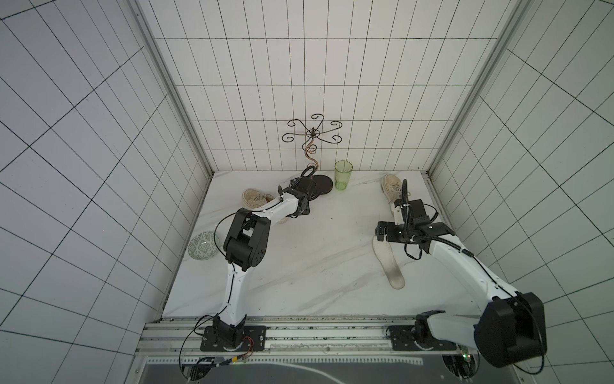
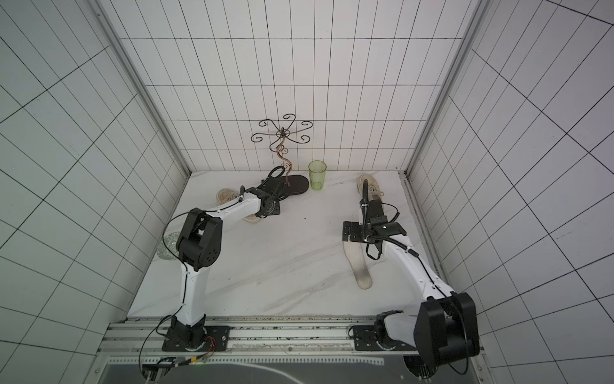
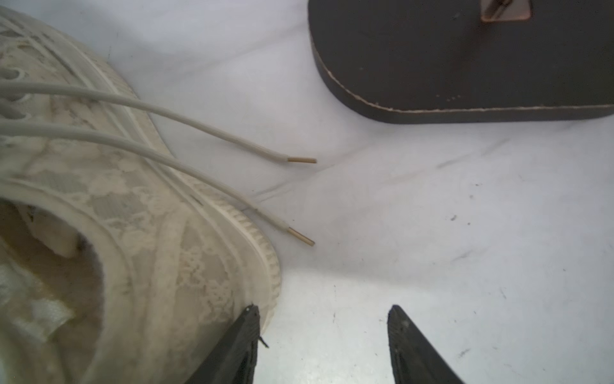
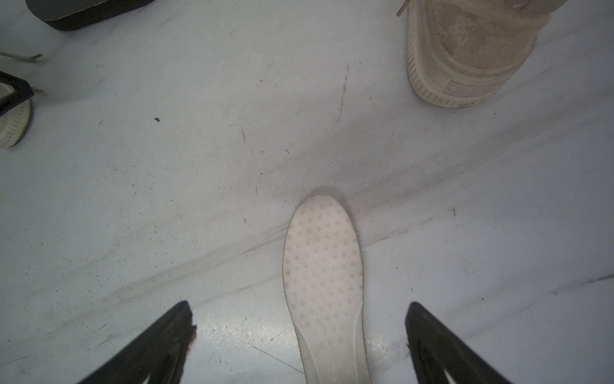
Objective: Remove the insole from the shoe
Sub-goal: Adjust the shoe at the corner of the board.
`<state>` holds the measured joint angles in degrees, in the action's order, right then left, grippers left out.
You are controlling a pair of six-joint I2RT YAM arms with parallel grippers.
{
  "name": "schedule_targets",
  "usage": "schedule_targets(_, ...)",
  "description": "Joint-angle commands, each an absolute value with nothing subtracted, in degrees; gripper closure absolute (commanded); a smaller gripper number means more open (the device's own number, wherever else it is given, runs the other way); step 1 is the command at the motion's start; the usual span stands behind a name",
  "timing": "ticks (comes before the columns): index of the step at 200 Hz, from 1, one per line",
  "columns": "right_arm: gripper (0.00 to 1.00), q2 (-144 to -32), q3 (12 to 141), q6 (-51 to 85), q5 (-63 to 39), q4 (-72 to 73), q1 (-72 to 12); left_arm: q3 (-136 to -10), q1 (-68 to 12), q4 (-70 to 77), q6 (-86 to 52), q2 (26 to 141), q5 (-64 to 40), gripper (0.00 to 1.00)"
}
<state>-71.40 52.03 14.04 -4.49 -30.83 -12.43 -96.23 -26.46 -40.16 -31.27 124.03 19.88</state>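
Note:
A cream lace shoe lies at the back left, and my left gripper stands open right beside it. One fingertip is at the shoe's sole edge, and only bare table lies between the jaws. Its opening is lit well enough that I can see pale lining inside. A second cream shoe sits at the back right. A white dotted insole lies flat on the table in front of it. My right gripper hangs open over the insole's far end, holding nothing.
A wire stand with a dark oval base is just behind the left gripper, with a green cup beside it. A patterned bowl sits at the table's left edge. Tiled walls close in three sides.

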Motion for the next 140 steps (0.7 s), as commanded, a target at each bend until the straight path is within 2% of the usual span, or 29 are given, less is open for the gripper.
schedule_targets(1, 0.01, -70.40, 48.68, 13.32, -5.79, -30.27, -12.83, -91.93, -21.65, -39.65, -34.72, 122.28, 20.83, 0.40)
schedule_targets(43, 0.01, -70.75, 48.45, 13.27, -6.15, -30.01, -12.84, -86.08, -12.89, -38.15, -32.62, 119.60, 20.31, 0.40)
schedule_targets(86, 0.01, -71.42, 48.34, 13.27, -5.93, -29.89, -12.83, -86.33, -6.30, -38.05, -28.85, 119.16, 19.97, 0.41)
schedule_targets(140, 0.01, -76.10, 47.99, 14.15, -2.53, -31.29, -14.11, -89.94, -3.92, -38.32, -24.43, 120.28, 20.18, 0.41)
